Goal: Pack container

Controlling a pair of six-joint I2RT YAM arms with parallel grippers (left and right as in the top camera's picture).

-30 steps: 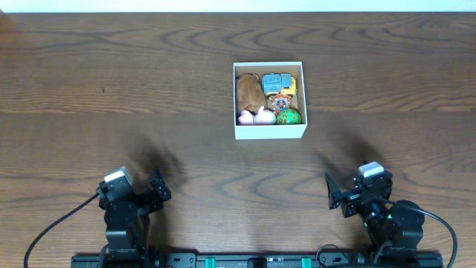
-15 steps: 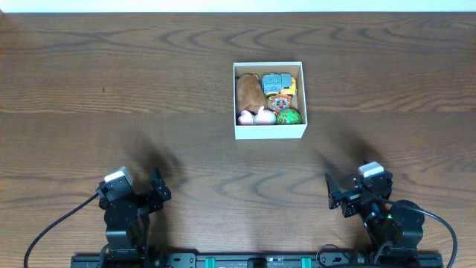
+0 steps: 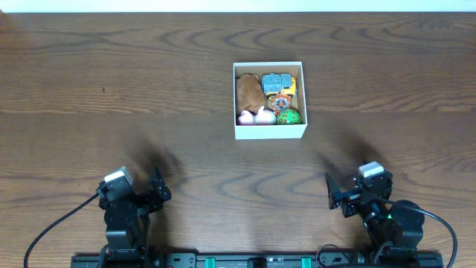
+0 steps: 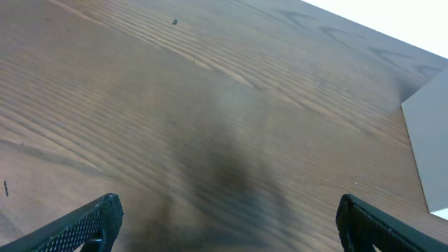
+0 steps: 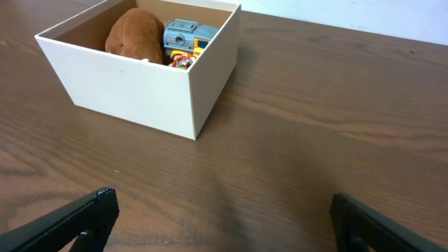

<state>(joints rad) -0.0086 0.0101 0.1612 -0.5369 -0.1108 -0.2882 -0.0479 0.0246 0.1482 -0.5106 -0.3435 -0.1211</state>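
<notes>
The container [image 3: 269, 132] is a square white box at the table's middle, lidless, with a tan inside. It holds a brown plush toy [image 3: 248, 92], a blue toy [image 3: 276, 82], a green ball [image 3: 288, 116], a pink toy [image 3: 256, 117] and a round red toy. In the right wrist view the container [image 5: 133, 87] stands at the upper left with the brown plush [image 5: 133, 33] and blue toy showing. My left gripper [image 4: 224, 224] is open and empty near the front left. My right gripper [image 5: 224, 220] is open and empty near the front right, well short of the box.
The dark wood table [image 3: 119, 89] spreads around the box. A corner of the box's white wall [image 4: 428, 150] shows at the right edge of the left wrist view. Both arm bases sit at the front edge.
</notes>
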